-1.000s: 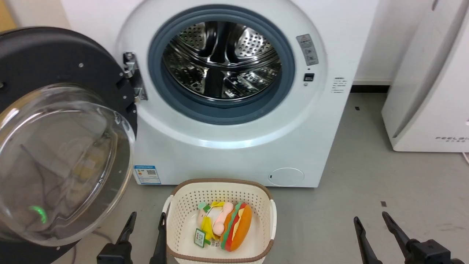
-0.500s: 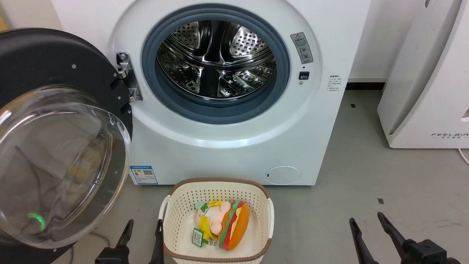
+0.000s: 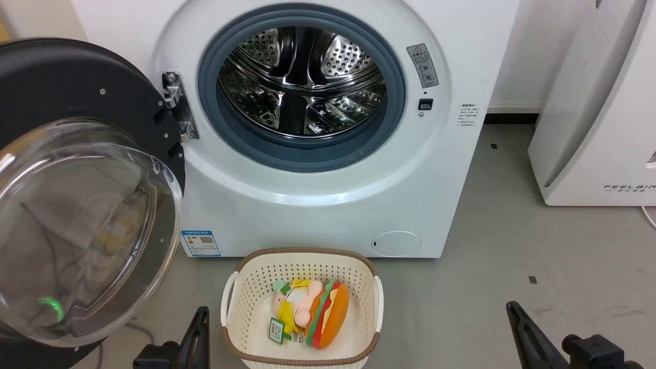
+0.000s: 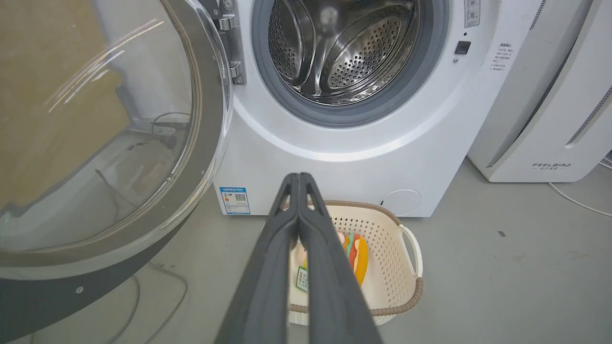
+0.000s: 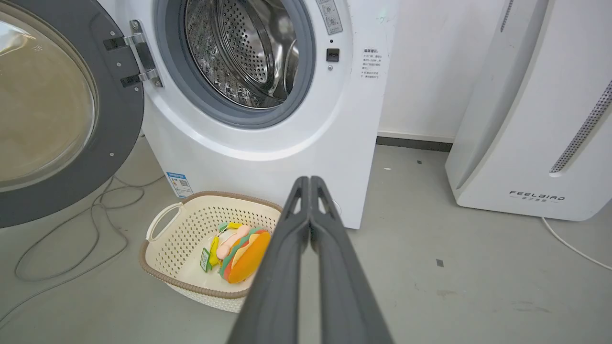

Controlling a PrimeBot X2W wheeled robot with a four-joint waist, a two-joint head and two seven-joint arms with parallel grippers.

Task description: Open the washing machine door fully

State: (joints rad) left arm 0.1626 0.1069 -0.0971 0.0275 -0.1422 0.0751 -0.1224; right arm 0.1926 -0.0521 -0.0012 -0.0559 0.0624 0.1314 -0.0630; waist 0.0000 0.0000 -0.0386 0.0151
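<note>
Grey floor (image 3: 512,256) up close. Left gripper (image 4: 299,177) and right gripper (image 5: 310,180) sit low, fingers pressed together, holding nothing. Cream basket (image 3: 307,269) with burger toy (image 3: 330,320) just ahead. Beyond, washing machine door (image 3: 66,77) hangs wide open left of steel drum (image 3: 302,82), clear of both grippers.

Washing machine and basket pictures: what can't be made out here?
Door: head view, left side cut off by the picture edge.
Blue sticker: head view, print too small to read.
Toys: left wrist view, partly covered by the left gripper.
Washing machine: head view, top cut off by the upper edge.
</note>
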